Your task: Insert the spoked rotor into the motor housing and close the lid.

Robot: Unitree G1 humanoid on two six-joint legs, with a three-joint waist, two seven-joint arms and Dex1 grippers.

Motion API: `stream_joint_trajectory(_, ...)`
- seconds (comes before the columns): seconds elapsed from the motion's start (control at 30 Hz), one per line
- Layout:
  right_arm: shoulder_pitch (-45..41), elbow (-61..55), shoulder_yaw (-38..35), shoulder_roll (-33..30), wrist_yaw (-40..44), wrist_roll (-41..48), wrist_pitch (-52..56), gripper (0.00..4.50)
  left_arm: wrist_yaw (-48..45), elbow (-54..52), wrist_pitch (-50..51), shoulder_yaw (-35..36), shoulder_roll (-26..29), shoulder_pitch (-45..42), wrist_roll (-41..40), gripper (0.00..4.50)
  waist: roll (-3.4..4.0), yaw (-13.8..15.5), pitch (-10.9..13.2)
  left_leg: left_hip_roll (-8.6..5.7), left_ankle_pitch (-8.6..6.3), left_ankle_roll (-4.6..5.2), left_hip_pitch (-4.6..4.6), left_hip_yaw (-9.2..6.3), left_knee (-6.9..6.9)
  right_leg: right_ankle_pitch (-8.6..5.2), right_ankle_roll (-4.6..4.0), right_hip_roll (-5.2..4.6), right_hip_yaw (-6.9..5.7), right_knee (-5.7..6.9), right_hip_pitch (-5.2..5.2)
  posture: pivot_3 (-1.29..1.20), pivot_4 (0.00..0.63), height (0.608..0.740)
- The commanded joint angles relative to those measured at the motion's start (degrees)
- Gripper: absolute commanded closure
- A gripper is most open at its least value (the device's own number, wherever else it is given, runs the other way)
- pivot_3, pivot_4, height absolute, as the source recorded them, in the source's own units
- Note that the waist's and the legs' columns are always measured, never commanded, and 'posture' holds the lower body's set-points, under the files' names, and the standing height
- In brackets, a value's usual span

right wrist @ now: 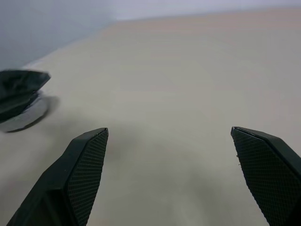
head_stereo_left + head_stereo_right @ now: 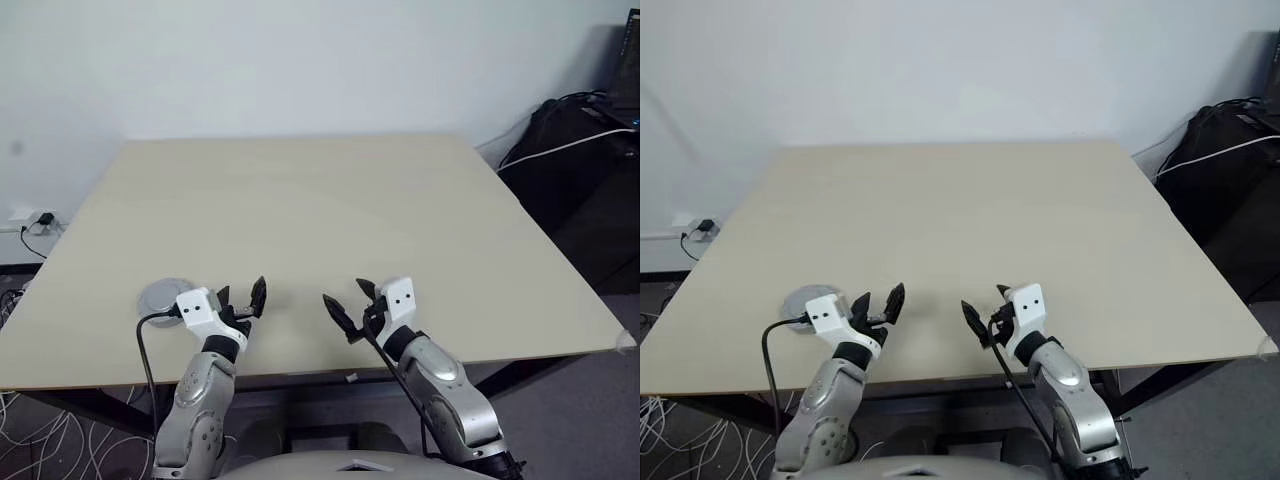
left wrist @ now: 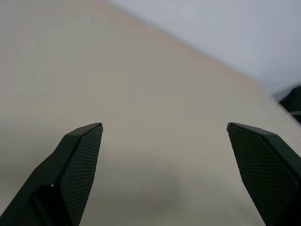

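Both sets of jaws stand released with nothing between them: we see our left gripper (image 2: 245,298) and our right gripper (image 2: 345,306) held above the near edge of the desk (image 2: 330,200), facing each other with a bare stretch of the top between them. Just left of the left gripper, partly hidden behind its white wrist block, a flat silver-grey disc lies on the desk near the near-left edge; we take it for the lid (image 2: 160,295), though we cannot tell which face is up or whether anything sits under it. From the right wrist view the same grey disc (image 1: 23,115) shows beside the dark tip of the other gripper. A black cable (image 2: 146,350) runs down from the left wrist. Beyond the desk's far right corner a black bag (image 2: 570,150) with a white cord rests against the wall, and a wall socket (image 2: 30,220) sits at far left.
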Motion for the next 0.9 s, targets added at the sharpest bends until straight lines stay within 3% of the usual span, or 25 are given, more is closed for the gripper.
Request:
stream_joint_trajectory(0.03,0.94,-0.79,-1.33,-0.05,-0.92,-1.93,-3.79,0.0,-3.38,1.53,-7.49,-1.88,1.2,-0.75,7.69,0.02,0.0,0.0,0.0,0.0,-0.01,-0.01,0.0,0.0,0.0,0.0,0.0,0.0,0.0,0.0,0.01,0.0,0.0,0.74)
stream_joint_trajectory(0.2,3.53,-0.42,-1.0,-1.92,-0.55,-5.53,-8.16,0.0,-4.96,5.51,-17.26,-4.23,3.54,-0.3,18.52,0.02,0.02,0.03,-0.02,-0.01,-0.01,-0.01,0.02,0.02,0.02,-0.05,0.12,-0.04,0.0,0.0,0.05,0.0,0.0,0.74)
stream_joint_trajectory(0.33,5.07,-0.17,-2.0,-1.31,-2.5,-7.62,-11.26,0.0,-3.97,7.89,-20.8,-3.62,2.82,0.23,21.68,0.02,0.03,-0.01,-0.02,0.05,-0.01,-0.02,0.03,0.01,0.02,-0.15,0.29,-0.03,-0.01,0.02,0.04,0.0,0.0,0.74)
stream_joint_trajectory(0.9,6.95,2.56,-4.78,0.89,-4.72,-8.34,-14.84,0.0,-3.97,8.61,-23.0,-1.62,-0.28,2.72,21.12,0.02,0.05,0.18,-0.04,0.07,-0.01,-0.01,0.03,0.01,0.1,-0.15,0.38,-0.06,-0.03,0.06,0.07,0.0,0.0,0.74)
